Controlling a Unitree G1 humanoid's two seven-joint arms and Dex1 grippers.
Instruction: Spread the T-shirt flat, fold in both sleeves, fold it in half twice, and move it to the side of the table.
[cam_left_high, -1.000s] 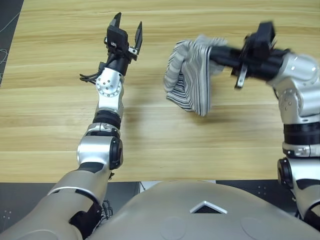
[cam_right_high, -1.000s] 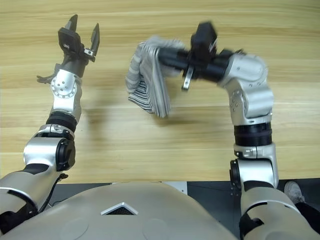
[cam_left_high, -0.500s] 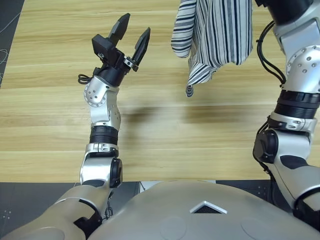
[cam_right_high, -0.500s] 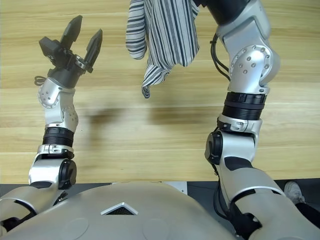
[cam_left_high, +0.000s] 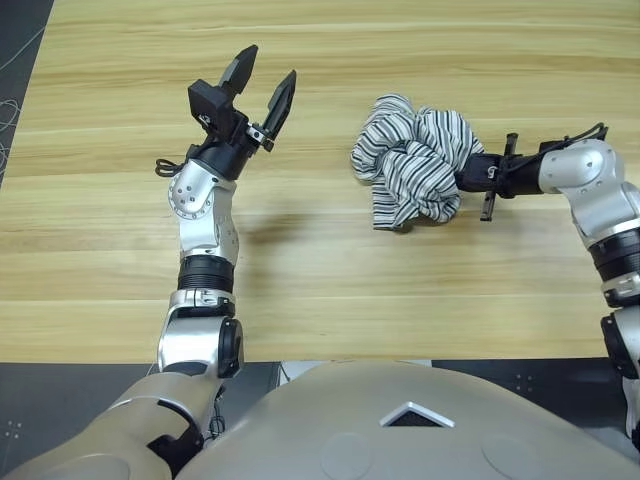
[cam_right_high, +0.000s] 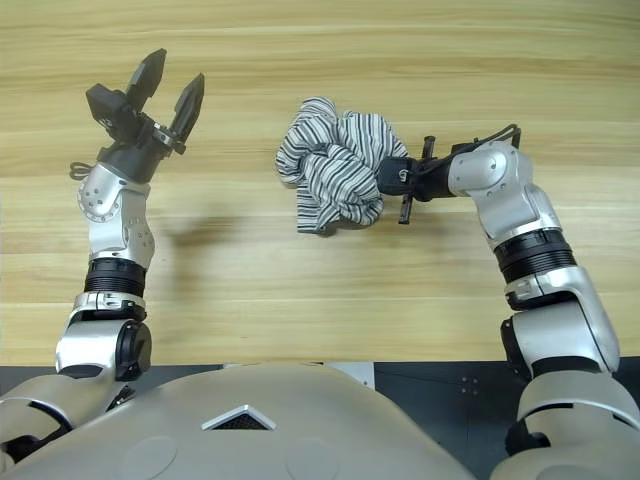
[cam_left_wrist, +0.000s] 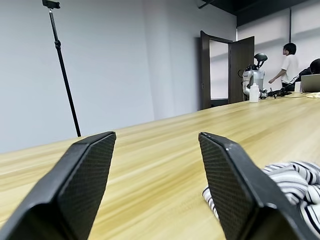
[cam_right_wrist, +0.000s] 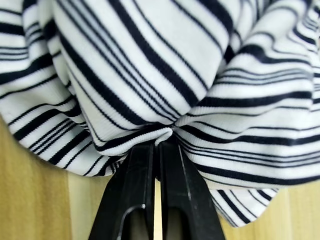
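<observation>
We see the striped T-shirt (cam_left_high: 412, 162) bunched in a heap on the wooden tabletop (cam_left_high: 400, 300), right of centre, with our right claw (cam_right_wrist: 159, 146) clamped on a fold at its edge. Our left claw (cam_left_high: 268, 66) hangs raised, fingers spread wide, well apart from the cloth.
</observation>
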